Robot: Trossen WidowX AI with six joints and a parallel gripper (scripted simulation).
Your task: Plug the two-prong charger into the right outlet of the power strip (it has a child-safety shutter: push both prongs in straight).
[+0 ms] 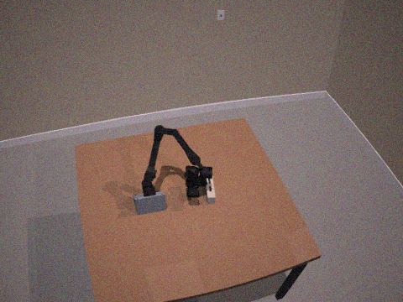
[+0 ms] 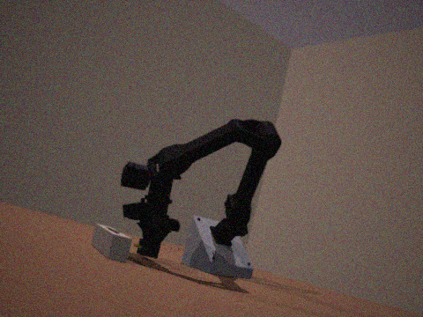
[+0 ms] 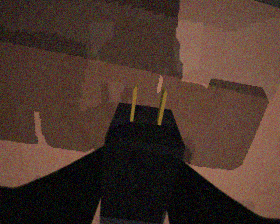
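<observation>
The black two-finger gripper [image 1: 193,195] [image 2: 149,252] [image 3: 138,156] is clamped on the black block-shaped charger [image 3: 142,137], whose two thin brass-coloured prongs [image 3: 133,105] point toward twelve o'clock in the wrist view. From above, the white rectangular power strip [image 1: 211,195] [image 2: 111,244] lies on the brown wooden bench [image 1: 235,240] [image 2: 66,283], just beside the gripper at three o'clock.

Dim brown walls around my desk [image 1: 176,240] [image 2: 53,283]

I see a white baseboard [image 1: 143,116] edging the gray floor [image 1: 336,190], a small white wall plate [image 1: 221,15] high up, and a dark desk leg [image 1: 290,281].
</observation>
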